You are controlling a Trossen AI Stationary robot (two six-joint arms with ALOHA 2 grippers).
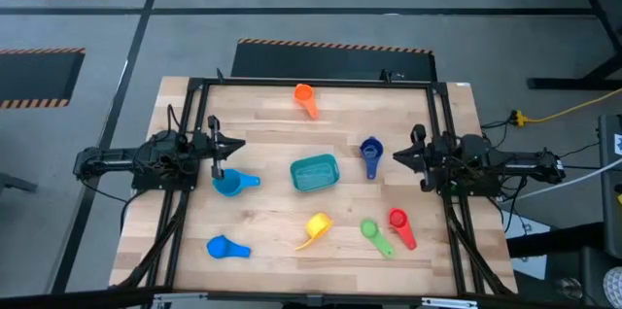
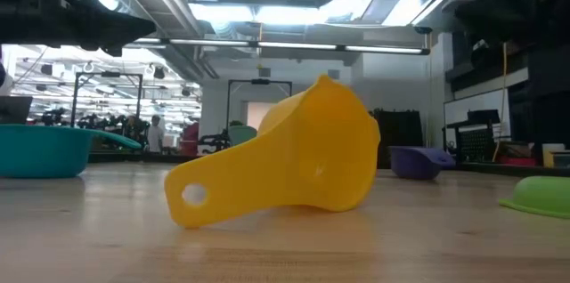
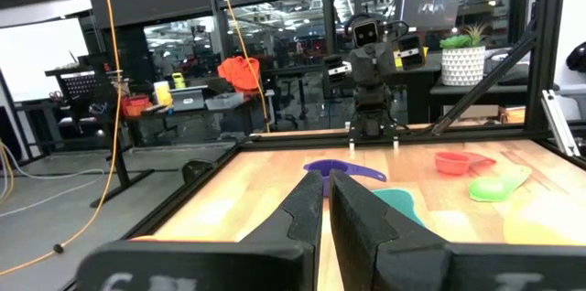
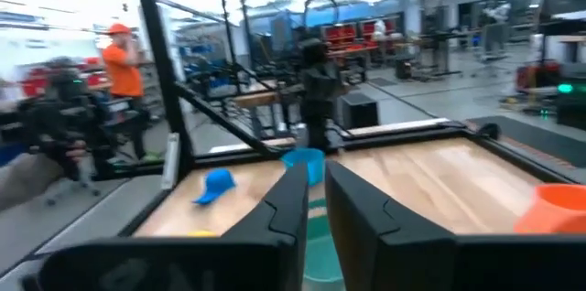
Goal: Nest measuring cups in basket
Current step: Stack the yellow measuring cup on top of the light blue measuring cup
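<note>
Yellow cup [image 2: 294, 154] hiding basket [image 2: 40, 151] partly

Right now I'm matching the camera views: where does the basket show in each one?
High view: basket at the table's middle.
Low view: just left of the middle, behind the yellow cup.
Left wrist view: partly hidden behind the left gripper, teal edge showing.
Right wrist view: teal patch between the fingers.
Shared landmark: the yellow cup beside it.

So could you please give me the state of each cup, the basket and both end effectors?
basket: upright, empty
yellow cup: tipped on its side
orange cup: loose on table
dark blue cup: loose on table
left end effector: shut, empty
right end effector: narrow gap, empty
</note>
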